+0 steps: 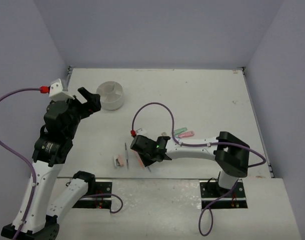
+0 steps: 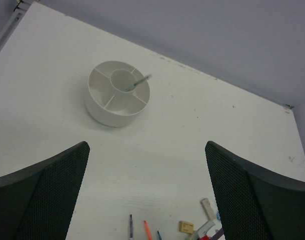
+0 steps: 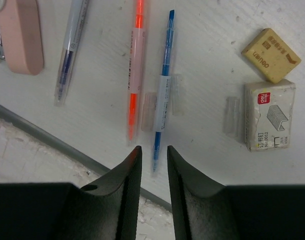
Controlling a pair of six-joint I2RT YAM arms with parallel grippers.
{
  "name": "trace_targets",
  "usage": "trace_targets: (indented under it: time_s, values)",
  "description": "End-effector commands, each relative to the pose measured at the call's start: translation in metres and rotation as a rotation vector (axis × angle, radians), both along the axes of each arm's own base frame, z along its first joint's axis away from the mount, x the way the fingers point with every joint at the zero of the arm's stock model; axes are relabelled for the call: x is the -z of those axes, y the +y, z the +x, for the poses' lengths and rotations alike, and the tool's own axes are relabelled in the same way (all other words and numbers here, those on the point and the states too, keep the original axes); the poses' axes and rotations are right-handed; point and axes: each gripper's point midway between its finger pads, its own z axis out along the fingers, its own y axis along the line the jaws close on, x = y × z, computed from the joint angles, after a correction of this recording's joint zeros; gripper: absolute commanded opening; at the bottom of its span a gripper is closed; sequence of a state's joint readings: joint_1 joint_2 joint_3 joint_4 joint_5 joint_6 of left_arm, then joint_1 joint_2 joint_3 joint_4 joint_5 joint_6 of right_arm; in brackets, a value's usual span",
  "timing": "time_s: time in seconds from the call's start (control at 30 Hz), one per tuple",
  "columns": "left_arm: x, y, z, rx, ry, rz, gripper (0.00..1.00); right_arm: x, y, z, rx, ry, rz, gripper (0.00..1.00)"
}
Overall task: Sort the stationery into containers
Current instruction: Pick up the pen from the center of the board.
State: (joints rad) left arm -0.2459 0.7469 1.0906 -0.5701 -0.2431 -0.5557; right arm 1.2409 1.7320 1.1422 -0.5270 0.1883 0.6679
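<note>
**Right gripper (image 3: 152, 149) set over the blue pen (image 3: 164, 80); left gripper (image 2: 146, 146) hovers short of the dish (image 2: 100, 112).**

We find the right gripper narrowly open and empty. Its fingertips straddle the near end of the blue pen, which lies flat on the desk (image 3: 207, 30) in line with the gap. We judge that the narrow opening suits a thin pen lying close to its neighbours. The orange pen (image 3: 136, 60) lies just beside it and parallel, with the clear pen (image 3: 70, 50) beyond. The eraser (image 3: 271, 55) and staple box (image 3: 269, 115) sit well apart on the other side. The left gripper is wide open and empty, raised above the desk and facing the dish. The dish stands well apart from the pens, and a green-grey pen (image 2: 138, 83) leans in its centre cup. We judge that the left arm stands off so as not to obstruct the pick.
</note>
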Motion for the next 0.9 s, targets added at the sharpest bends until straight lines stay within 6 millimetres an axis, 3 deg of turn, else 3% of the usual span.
trace_targets:
  time_s: [0.0, 0.27, 0.87]
  values:
    - [0.024, 0.009, -0.008, -0.001, 0.080, 0.096, 1.00, 0.002, 0.006, 0.005, 0.051, -0.034, -0.033, 0.27]
    - [0.045, 0.011, -0.004, -0.010, 0.139, 0.128, 1.00, 0.013, 0.001, 0.007, 0.057, -0.044, -0.086, 0.24]
    - [0.055, 0.010, 0.000, -0.001, 0.154, 0.145, 1.00, 0.021, 0.005, 0.005, 0.045, -0.021, -0.096, 0.23]
